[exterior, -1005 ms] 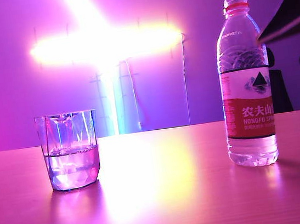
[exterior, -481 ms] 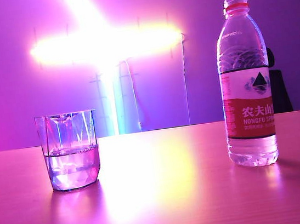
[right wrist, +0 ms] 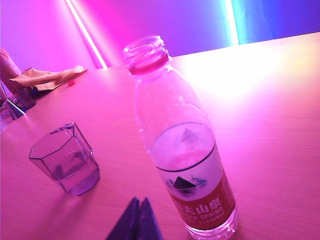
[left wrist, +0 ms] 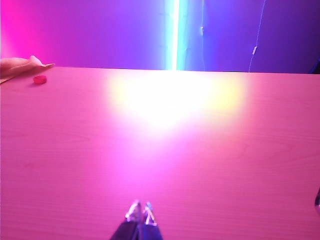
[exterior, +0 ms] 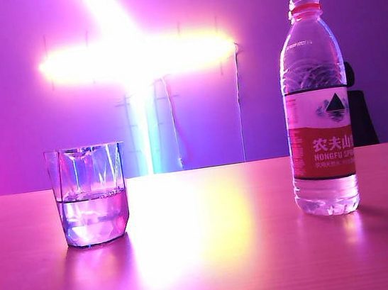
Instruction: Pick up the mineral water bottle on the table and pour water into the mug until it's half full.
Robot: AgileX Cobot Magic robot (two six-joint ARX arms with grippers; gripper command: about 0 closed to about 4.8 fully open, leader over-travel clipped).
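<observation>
Two things stand upright and well apart on the wide wood-grain counter (exterior: 216, 256), which looks pink-purple in this light. We see the tall clear plastic mineral water bottle (exterior: 317, 107) with its red neck ring and red-and-white label on the right of the exterior view. Its mouth is open, without a cap. The short clear faceted glass mug (exterior: 90, 195) stands on the left, and the clear water (exterior: 94, 219) fills it to about the middle. We see the right gripper (right wrist: 138, 204) high above the counter, just beside the bottle but not touching it, its fingers pressed together on nothing. The left gripper (left wrist: 140, 210) hangs over bare counter, its fingers also pressed together. A small red cap (left wrist: 40, 79) lies far off near the counter's edge.
</observation>
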